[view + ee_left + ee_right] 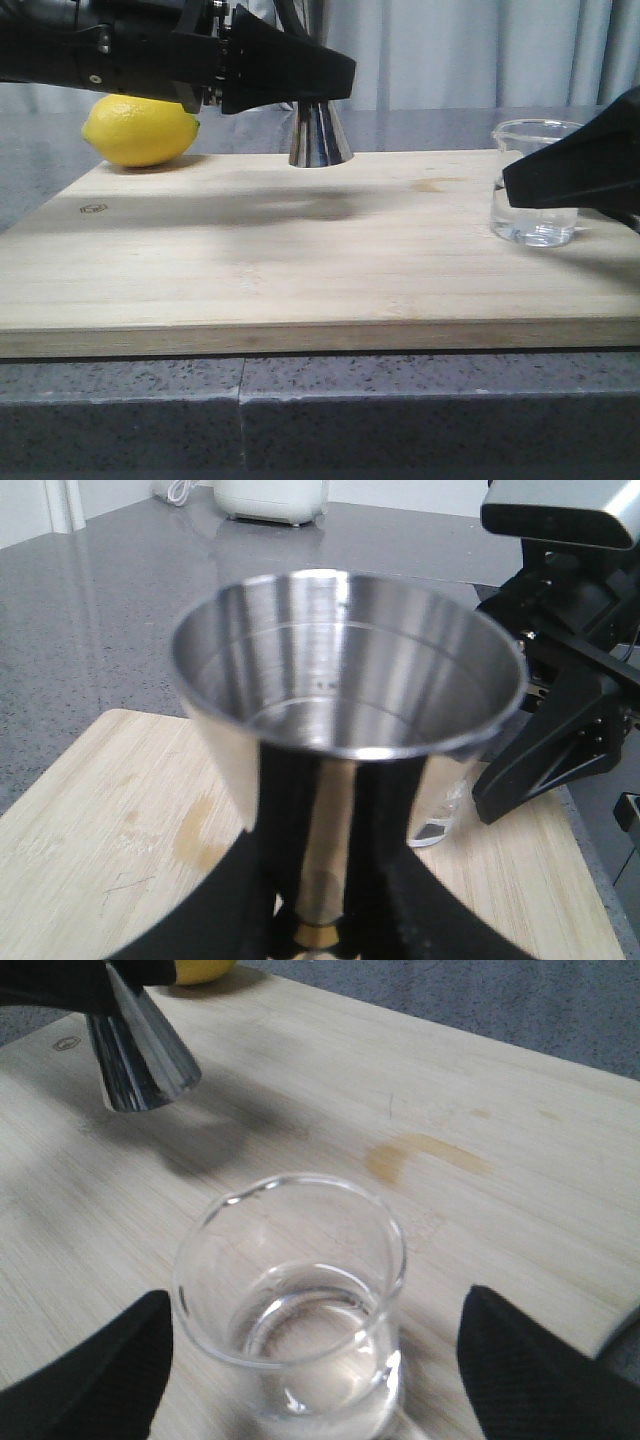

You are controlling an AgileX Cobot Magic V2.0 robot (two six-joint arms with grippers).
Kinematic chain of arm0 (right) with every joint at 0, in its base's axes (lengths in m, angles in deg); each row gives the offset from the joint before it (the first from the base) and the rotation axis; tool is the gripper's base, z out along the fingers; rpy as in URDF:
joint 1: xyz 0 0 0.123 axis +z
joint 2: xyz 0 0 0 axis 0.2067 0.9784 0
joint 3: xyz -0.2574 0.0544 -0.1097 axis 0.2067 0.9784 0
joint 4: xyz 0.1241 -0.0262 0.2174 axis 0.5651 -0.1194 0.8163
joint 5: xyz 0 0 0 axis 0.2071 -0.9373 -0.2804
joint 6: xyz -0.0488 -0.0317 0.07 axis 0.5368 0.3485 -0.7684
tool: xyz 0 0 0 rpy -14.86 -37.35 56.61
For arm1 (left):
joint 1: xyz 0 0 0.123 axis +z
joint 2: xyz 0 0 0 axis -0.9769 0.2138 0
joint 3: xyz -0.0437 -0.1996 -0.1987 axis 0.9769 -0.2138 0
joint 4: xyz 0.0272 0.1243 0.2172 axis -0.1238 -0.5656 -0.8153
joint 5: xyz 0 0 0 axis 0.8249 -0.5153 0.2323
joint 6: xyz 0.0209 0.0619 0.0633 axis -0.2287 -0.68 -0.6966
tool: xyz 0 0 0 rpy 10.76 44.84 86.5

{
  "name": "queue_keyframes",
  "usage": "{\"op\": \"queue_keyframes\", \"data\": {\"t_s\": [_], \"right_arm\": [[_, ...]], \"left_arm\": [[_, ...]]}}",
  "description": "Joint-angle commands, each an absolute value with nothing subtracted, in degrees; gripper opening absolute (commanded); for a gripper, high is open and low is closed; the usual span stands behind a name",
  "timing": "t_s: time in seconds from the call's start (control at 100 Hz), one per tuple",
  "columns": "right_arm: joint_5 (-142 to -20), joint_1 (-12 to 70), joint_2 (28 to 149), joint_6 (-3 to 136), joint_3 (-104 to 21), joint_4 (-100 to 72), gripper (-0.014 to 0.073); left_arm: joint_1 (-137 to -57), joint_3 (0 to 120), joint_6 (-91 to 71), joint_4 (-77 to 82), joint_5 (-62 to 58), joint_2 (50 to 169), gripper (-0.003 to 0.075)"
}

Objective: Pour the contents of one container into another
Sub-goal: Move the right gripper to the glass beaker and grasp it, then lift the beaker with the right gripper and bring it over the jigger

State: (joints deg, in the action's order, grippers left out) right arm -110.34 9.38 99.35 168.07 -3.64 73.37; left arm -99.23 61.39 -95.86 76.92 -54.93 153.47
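Observation:
The steel jigger (pixel 320 135) is upright at the back of the wooden board, and my left gripper (pixel 320 88) is shut on its narrow waist. In the left wrist view its wide upper cup (pixel 345 665) fills the frame, with the gold band (pixel 318 935) between the black fingers (pixel 240 900). Its foot is clear of the board. The clear glass beaker (pixel 535 185) stands at the board's right side with some clear liquid in it. My right gripper (pixel 315 1360) is open, one finger (pixel 90 1370) on each side of the beaker (pixel 300 1290), not touching the glass.
A yellow lemon (pixel 140 130) lies at the board's back left corner. The wooden board (pixel 300 270) rests on a grey speckled counter (pixel 320 420). A white appliance (pixel 270 495) stands far back on the counter, and curtains hang behind.

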Motion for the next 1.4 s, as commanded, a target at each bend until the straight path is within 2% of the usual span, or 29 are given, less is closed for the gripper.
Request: {"op": "queue_keyframes", "data": {"t_s": [0.0, 0.14, 0.33, 1.11, 1.39], "right_arm": [[-114.37, 9.51, 98.74, 169.44, -4.93, 76.25, 0.0531], [-114.58, 9.51, 98.74, 170.54, -4.93, 76.25, 0.0516], [-114.89, 9.51, 98.74, 171.27, -4.93, 76.25, 0.0394], [-118.46, 9.51, 104.4, 174.42, -6.47, 76.25, 0.0388], [-118.46, 9.51, 104.4, 174.42, -6.47, 76.25, 0.0199]], "left_arm": [[-99.63, 63.13, -95.27, 80.73, -58.9, 151.36, -0.0013], [-99.63, 63.13, -95.27, 80.73, -58.9, 151.36, -0.0013], [-99.63, 63.13, -95.27, 80.73, -58.99, 151.36, -0.0013], [-99.63, 63.13, -95.27, 80.73, -59.46, 151.36, -0.0013], [-99.63, 63.13, -95.27, 80.73, -59.46, 151.36, -0.0013]]}}
